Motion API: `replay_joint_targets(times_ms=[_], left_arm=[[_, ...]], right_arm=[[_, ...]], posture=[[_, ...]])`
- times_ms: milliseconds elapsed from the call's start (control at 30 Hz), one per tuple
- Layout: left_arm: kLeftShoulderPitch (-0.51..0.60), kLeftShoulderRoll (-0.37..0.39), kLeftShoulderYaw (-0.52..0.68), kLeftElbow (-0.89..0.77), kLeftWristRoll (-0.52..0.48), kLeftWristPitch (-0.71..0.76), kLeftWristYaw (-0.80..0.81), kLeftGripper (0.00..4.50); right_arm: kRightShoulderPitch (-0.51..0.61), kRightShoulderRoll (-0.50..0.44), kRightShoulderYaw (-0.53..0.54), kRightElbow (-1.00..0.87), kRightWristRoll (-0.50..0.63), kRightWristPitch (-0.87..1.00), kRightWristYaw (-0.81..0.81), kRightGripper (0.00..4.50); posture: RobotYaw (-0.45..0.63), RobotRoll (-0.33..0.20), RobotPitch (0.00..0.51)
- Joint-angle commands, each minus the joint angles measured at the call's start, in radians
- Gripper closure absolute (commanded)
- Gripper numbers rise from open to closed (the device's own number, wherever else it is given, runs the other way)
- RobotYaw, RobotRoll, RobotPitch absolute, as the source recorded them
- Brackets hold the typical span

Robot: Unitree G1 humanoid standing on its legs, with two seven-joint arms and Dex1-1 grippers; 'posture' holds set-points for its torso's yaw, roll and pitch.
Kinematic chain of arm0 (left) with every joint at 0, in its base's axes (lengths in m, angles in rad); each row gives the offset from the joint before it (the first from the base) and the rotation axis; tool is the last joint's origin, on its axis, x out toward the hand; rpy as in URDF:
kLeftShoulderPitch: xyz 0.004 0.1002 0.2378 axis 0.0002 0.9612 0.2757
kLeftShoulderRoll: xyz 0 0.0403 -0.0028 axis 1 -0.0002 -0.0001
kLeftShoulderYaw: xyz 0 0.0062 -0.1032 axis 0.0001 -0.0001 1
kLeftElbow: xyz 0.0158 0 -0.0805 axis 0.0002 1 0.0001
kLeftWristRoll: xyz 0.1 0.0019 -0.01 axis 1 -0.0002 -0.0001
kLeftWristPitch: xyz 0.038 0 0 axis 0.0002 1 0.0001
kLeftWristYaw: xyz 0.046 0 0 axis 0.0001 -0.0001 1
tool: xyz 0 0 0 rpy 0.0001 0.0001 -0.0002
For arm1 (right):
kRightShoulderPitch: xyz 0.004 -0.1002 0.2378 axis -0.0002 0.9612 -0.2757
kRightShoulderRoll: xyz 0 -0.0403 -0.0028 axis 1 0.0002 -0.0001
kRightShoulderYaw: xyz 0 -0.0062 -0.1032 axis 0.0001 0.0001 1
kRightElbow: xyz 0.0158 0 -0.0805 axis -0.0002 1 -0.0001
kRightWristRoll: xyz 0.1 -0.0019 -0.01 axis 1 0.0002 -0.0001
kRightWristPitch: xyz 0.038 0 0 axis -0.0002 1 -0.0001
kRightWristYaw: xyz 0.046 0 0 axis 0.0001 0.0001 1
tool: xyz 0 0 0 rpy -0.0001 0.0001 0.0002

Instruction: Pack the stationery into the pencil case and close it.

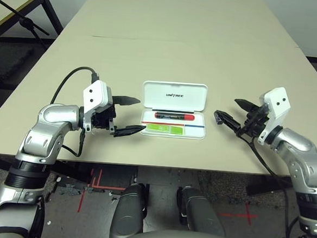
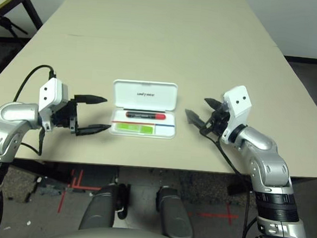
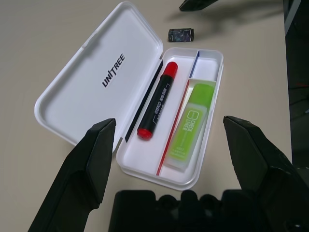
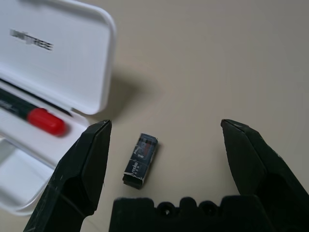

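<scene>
Lying nearest on the table [image 1: 168, 54], the white pencil case [image 1: 174, 110] is sitting open, its lid flat behind a tray holding one lime-green highlighter [image 3: 191, 125] and one black marker [image 3: 158, 101] with a red end. Both tools, left tool [image 1: 128, 116] and right tool [image 1: 236, 114], are standing wide apart, gripping nothing. One small black-grey block [image 4: 140, 160] is resting just beside the case, between the right tool's fingers; it looks light and stiff, best pinched across its narrow sides.

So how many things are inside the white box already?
2: a black marker with a red end in the white plastic pencil case's back slot, and a lime-green highlighter in its front slot. A small black-grey block lies outside, on the table.
</scene>
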Motion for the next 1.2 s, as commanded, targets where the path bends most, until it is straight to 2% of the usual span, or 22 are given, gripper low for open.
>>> replay_joint_targets(times_ms=[33,367,767,867,1100,1167,1200], left_arm=[[-0.003,0.000,-0.020,0.010,0.003,-0.010,-0.002,0.02],[-0.014,0.003,-0.029,0.020,0.000,-0.019,-0.007,0.02],[-0.006,0.002,-0.025,0.015,-0.001,-0.028,-0.002,0.02],[-0.004,0.002,-0.024,0.013,-0.002,-0.029,-0.001,0.00],[0.002,0.001,-0.024,0.007,-0.005,-0.028,0.001,0.00],[0.002,0.000,-0.024,0.005,-0.006,-0.027,0.002,0.00],[0.002,-0.001,-0.025,0.003,-0.006,-0.026,0.003,0.00]], right_arm=[[0.031,0.048,0.031,-0.056,-0.021,0.066,-0.074,0.00],[-0.003,0.138,0.116,-0.016,-0.118,0.103,-0.187,0.00],[-0.049,0.162,0.128,0.066,-0.165,0.150,-0.212,0.00],[-0.053,0.154,0.125,0.079,-0.164,0.156,-0.203,0.55],[-0.063,0.107,0.122,0.074,-0.160,0.158,-0.150,3.12],[-0.064,0.083,0.119,0.068,-0.158,0.160,-0.131,3.97],[-0.064,0.064,0.118,0.068,-0.160,0.158,-0.119,4.15]], posture=[[-0.07,0.000,0.136],[-0.06,0.000,0.136],[-0.05,0.000,0.137],[-0.04,0.000,0.136],[-0.04,0.000,0.138],[-0.05,0.000,0.141],[-0.05,0.000,0.143]])
